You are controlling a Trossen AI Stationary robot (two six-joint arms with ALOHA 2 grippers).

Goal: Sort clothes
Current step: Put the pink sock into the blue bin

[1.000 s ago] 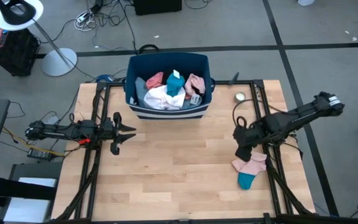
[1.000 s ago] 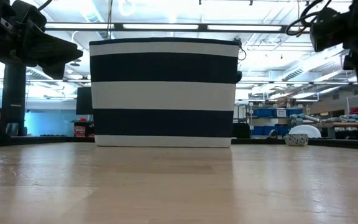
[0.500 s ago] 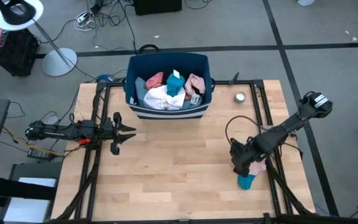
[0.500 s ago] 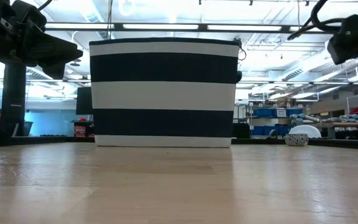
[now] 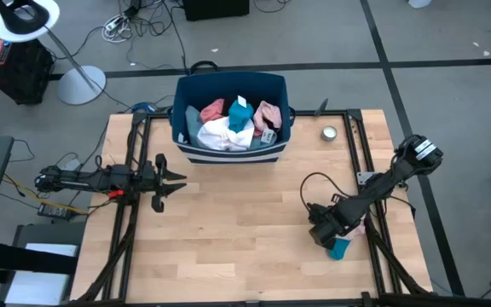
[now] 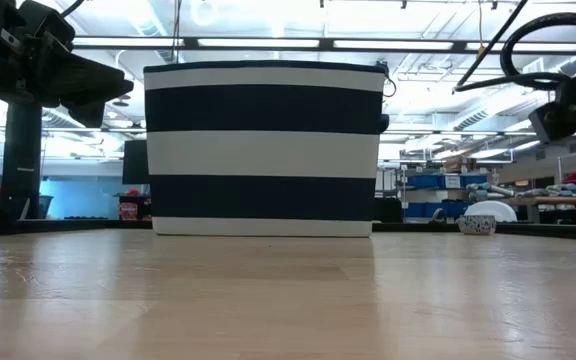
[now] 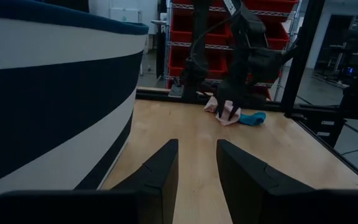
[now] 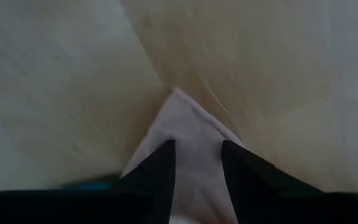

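A navy bin with white stripes [image 5: 231,147] stands at the table's far middle, filled with clothes [image 5: 228,128] in white, pink and teal. A pink sock [image 8: 194,134] and a teal sock [image 5: 339,248] lie flat on the wood near the right edge. My right gripper [image 5: 320,232] points down over the pink sock, open, one finger at each side of the sock's pointed end. It hides most of that sock in the high view. My left gripper [image 5: 177,179] waits open and level at the table's left, short of the bin. My right gripper comes at the pink sock's pointed end [image 8: 185,115] from above, fingers pointing down, with the cloth showing in the gap between them. The sock lies flat on the table. I cannot tell whether the fingertips [image 7: 220,112] touch the cloth.
A small round metal tin [image 5: 328,132] sits at the far right, beside the black frame rail. Bare wood spreads between the bin and the near edge. In the low view the bin [image 6: 263,148] fills the middle, and shelving shows in the room beyond.
My right gripper has swung toward the table's near edge and sunk down over the two socks, rolling at the wrist, so it now covers most of the pink one. Its fingers have kept the same gap. The socks lie where they were.
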